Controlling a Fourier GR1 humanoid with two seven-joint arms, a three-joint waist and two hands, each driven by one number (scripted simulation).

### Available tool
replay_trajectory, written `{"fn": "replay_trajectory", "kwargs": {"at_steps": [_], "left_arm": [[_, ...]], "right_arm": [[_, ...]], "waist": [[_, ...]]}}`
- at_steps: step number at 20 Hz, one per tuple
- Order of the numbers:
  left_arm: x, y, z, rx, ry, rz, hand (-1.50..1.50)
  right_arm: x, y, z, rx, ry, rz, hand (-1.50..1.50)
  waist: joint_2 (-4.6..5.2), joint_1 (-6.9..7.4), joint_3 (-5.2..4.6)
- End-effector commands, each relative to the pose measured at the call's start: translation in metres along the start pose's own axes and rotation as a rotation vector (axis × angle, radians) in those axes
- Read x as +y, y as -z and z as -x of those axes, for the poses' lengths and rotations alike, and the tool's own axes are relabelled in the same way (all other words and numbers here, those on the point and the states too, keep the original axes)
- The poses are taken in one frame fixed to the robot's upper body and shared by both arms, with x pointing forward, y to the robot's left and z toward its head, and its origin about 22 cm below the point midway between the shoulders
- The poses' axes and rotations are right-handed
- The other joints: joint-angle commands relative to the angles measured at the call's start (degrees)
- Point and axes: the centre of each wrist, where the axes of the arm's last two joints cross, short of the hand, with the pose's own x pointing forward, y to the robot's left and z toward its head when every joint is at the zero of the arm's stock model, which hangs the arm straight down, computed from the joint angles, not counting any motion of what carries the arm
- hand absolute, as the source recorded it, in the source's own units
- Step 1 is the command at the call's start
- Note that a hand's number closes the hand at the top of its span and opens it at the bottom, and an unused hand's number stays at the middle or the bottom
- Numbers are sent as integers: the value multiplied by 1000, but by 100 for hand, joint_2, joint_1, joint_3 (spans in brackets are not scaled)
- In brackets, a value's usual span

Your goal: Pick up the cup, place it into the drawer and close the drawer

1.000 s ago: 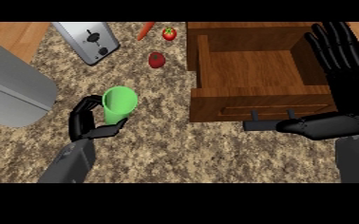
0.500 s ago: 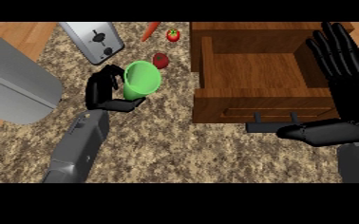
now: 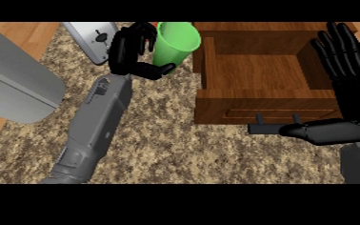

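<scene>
Left hand [image 3: 131,52] curled round green cup [image 3: 175,43] | held at open drawer [image 3: 264,106] left wall, for placing | right hand [image 3: 342,57] open, resting.

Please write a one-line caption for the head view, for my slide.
Left hand holds green cup beside the open wooden drawer; right hand rests open.

No readable text or labels, as far as visible.
</scene>
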Motion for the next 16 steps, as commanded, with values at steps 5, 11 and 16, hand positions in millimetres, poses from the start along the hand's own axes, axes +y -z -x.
{"fn": "replay_trajectory", "kwargs": {"at_steps": [5,11,16], "left_arm": [[-71,79,-64,22,47,41,150],[-104,98,-65,131,162,1,150],[-122,118,-74,258,228,22,150]], "right_arm": [[-1,9,0,-16,0,17,-150],[-6,-1,9,-10,-1,-26,-150],[5,22,4,-49,9,-28,-150]], "waist": [[39,-115,-3],[81,-302,2],[157,-430,5]]}}
